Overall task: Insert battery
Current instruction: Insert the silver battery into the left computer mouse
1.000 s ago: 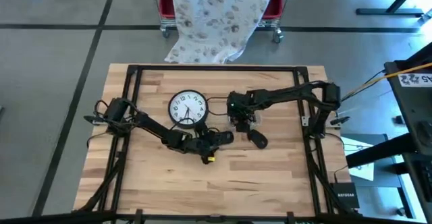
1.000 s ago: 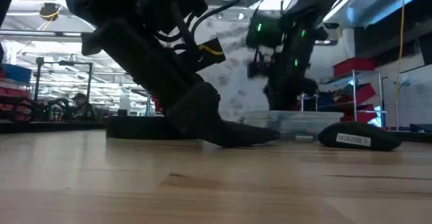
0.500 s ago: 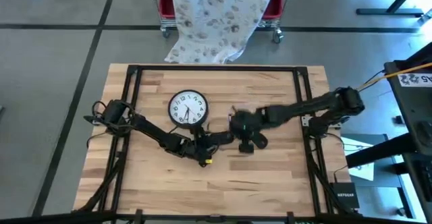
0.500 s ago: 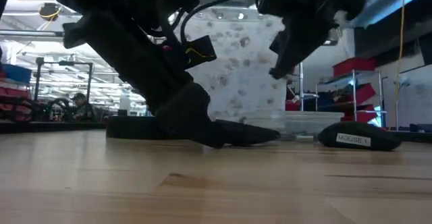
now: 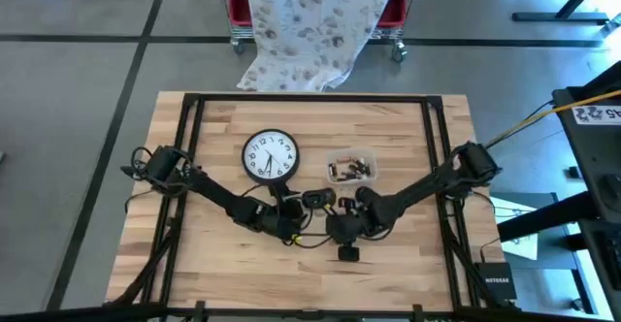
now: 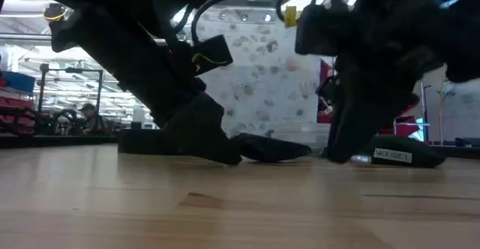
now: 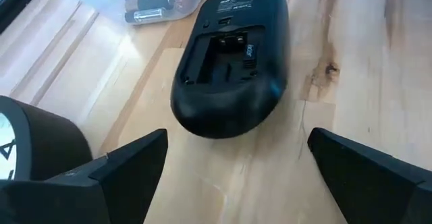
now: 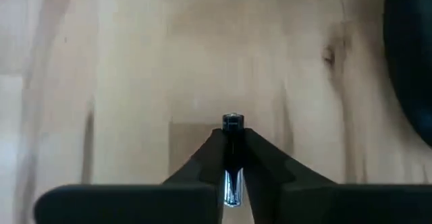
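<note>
A black mouse point(image 7: 233, 59) lies upside down on the table, its battery compartment point(image 7: 226, 52) open; in the high view the mouse point(image 5: 318, 199) is at mid-table. My left gripper point(image 7: 236, 177) stands open just short of the mouse's near-left end, one finger to either side, touching nothing. My right gripper point(image 5: 346, 250) is low over the table to the near right of the mouse, shut on a small battery point(image 8: 232, 126). A clear tray point(image 5: 351, 167) holding more batteries sits beyond the mouse. My right gripper pinches the battery between its two fingertips point(image 8: 210, 155). The battery lies along the fingers, and its metal-capped end point(image 8: 232, 121) sticks out past them. The fingers slant down toward the wood. The battery is clear of the table.
A round wall clock point(image 5: 269, 157) lies face up left of the tray, close to my left arm. A second black mouse rests on the table behind my right gripper. Bare wood lies along the near edge point(image 5: 291, 283).
My right gripper has come from over the battery tray toward the table's near edge, passing the mouse, and has gone down close to the wood. My left gripper has drawn back a little from the mouse toward the table's left and near edges. The mouse has stayed in place.
</note>
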Available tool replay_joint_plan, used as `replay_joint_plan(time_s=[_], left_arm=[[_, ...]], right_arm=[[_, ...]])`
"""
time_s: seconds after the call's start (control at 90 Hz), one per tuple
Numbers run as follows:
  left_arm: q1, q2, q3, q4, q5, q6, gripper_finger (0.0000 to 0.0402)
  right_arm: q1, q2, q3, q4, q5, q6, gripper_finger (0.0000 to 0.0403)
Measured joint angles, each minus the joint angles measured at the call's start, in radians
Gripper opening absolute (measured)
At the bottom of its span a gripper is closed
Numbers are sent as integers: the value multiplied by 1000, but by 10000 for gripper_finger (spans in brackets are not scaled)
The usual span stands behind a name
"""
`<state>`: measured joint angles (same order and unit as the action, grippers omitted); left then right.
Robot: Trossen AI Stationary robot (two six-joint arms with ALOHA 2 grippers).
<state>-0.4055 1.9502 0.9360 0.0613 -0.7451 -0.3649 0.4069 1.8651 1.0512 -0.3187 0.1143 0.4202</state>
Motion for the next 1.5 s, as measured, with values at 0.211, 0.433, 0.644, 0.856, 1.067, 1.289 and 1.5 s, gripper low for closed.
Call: replay_joint_plan(time_s=[0.211,0.433,0.644,0.856,1.067,1.289,1.5], left_arm=[[-2,0,0,-2,-10,-35,354],[-3,0,0,-1,-14,-40,354],[-3,0,0,1,-15,-40,354],[-3,0,0,1,-15,-47,354],[-2,1,0,2,-15,-47,354],[-2,1,0,5,-16,-53,354],[-2,1,0,5,-16,-47,354]], right_arm=[[26,-31,0,7,43,-5,90],[119,-58,-15,20,217,34,165],[158,-52,-197,246,338,170,184],[156,-52,-367,611,322,159,165],[157,-3,-373,642,348,149,114],[157,40,-370,695,361,132,51],[156,13,-371,681,357,115,10]])
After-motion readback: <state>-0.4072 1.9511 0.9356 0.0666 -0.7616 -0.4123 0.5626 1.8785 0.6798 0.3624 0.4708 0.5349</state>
